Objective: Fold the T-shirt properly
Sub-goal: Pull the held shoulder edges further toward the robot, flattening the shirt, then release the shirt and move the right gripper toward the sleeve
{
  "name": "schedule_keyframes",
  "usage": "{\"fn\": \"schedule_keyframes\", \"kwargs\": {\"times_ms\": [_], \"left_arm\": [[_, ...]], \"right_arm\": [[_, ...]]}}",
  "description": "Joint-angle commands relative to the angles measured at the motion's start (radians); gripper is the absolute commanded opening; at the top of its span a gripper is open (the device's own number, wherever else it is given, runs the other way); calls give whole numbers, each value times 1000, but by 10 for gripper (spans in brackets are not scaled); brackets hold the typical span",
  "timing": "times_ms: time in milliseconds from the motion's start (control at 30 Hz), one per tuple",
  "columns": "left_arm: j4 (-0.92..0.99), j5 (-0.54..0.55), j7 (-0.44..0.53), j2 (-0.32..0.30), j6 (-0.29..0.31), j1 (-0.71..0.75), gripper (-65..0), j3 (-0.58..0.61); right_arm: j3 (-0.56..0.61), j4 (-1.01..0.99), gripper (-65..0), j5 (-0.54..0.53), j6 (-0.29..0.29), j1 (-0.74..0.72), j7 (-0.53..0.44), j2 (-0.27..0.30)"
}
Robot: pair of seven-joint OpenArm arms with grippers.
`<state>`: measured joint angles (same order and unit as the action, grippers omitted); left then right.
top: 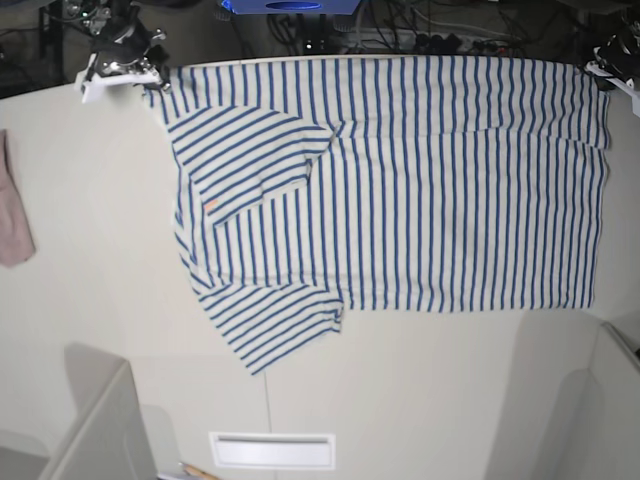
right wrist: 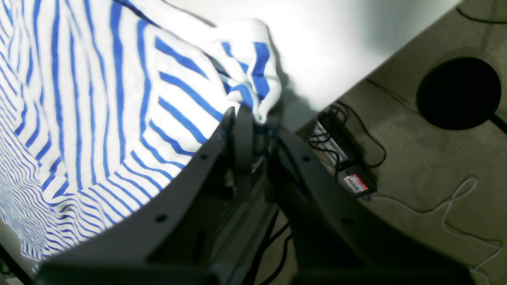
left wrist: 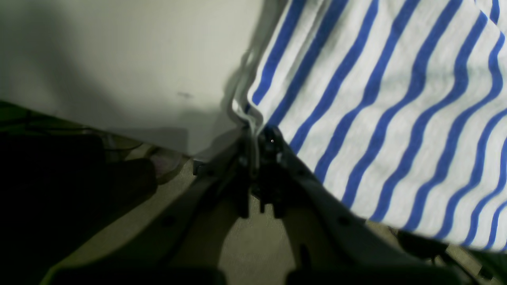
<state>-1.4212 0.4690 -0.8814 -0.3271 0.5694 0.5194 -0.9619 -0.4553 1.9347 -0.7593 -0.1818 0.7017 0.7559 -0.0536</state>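
Note:
The T-shirt (top: 420, 200), white with thin blue stripes, lies across the far half of the table. One sleeve is folded inward and the other sleeve (top: 275, 330) sticks out toward the front. My right gripper (top: 148, 80) is shut on the shirt's far left corner. In its wrist view the fingertips (right wrist: 249, 114) pinch a bunched fold of the striped fabric (right wrist: 99, 99). My left gripper (top: 600, 72) is shut on the far right corner. The left wrist view shows its jaws (left wrist: 257, 134) closed on the layered cloth edge (left wrist: 376, 99).
A plain pinkish cloth (top: 12, 210) lies at the table's left edge. A white slotted plate (top: 270, 450) sits near the front edge. Beyond the table's far edge, cables, a power adapter (right wrist: 352, 180) and a round black base (right wrist: 459, 93) lie on the floor.

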Motion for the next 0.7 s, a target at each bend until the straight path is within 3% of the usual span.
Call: {"fn": "schedule_keyframes", "kwargs": {"times_ms": [0,500,600,667], "left_arm": [[-16,-2,5,-22,-2,12,-650,-25],[-65,-2,3,-20,-2,9,-640,-55],[-65,-2,3,-20,-2,11,-527,-56],[-65,-2,3,-20,-2,11,-443,-56]], "right_arm": [[-9,25,-650,-4,6,11,-16,2],[-1,27,-650,-9,6,23,-8,-1],[-1,41,-650,-9,6,29,-9,-1],[-4,42,-513,-9,6,39,-16,-1]]}}
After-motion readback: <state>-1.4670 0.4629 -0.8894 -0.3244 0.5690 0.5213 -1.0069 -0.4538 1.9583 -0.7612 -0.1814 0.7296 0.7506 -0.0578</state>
